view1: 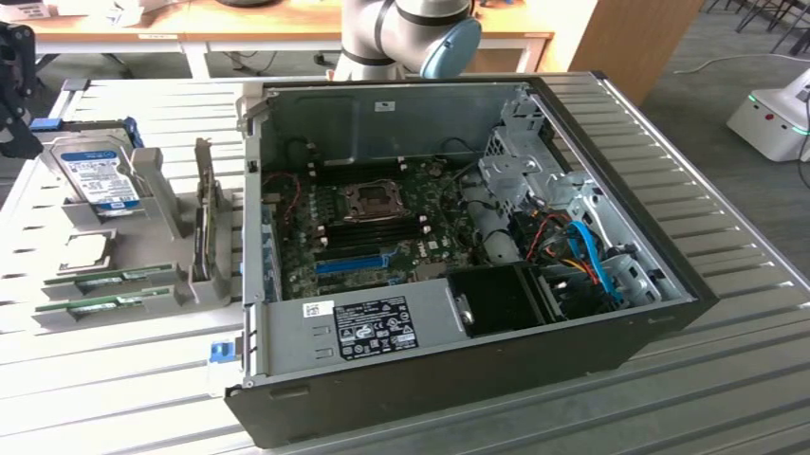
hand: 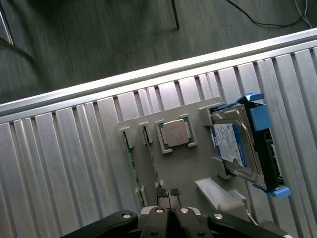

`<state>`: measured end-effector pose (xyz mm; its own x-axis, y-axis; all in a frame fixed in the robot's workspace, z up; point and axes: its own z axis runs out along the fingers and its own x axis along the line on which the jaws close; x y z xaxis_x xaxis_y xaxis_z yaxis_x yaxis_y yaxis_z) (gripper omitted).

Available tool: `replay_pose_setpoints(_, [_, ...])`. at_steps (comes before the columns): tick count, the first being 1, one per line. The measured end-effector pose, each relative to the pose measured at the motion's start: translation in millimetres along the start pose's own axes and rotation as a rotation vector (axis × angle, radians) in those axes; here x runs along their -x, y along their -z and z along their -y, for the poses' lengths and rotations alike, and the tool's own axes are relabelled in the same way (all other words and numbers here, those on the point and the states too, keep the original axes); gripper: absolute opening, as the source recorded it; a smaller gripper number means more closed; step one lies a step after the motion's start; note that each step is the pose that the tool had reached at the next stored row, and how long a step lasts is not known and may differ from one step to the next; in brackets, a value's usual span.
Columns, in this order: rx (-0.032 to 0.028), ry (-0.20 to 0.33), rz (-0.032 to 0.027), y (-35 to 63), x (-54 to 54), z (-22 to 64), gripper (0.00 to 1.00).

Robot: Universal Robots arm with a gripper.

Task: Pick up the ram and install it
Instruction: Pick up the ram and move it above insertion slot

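Two ram sticks, thin green boards with pale labels, stand on edge in slots of a grey holder tray (view1: 76, 275) at the exterior view's left: one ram (view1: 123, 278) and another (view1: 108, 305) nearer the front. From the wrist they run side by side, one ram (hand: 131, 166) and the other (hand: 149, 151). My gripper (hand: 168, 194) hangs above the tray, shut, with nothing between its fingertips. Its dark body (view1: 13, 95) shows at the exterior view's left edge, above the tray's far end.
The tray also holds a silver hard drive (hand: 234, 144) in a blue caddy, a square processor (hand: 176, 134) and an upright card (view1: 203, 223). The open computer case (view1: 481, 379) lies to the right, its motherboard (view1: 379, 227) exposed. The ribbed metal table's edge (hand: 148, 74) borders dark floor.
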<state>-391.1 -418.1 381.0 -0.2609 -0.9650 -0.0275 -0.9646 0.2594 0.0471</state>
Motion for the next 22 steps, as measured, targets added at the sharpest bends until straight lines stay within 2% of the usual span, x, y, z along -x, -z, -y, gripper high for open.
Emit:
replay_pose_setpoints(10, [0.004, 0.114, -0.0024, 0.0, -0.1, 0.0, 0.11])
replay_pose_setpoints(22, [0.0042, 0.119, -0.0026, 0.0, -0.1, 0.0, 0.11])
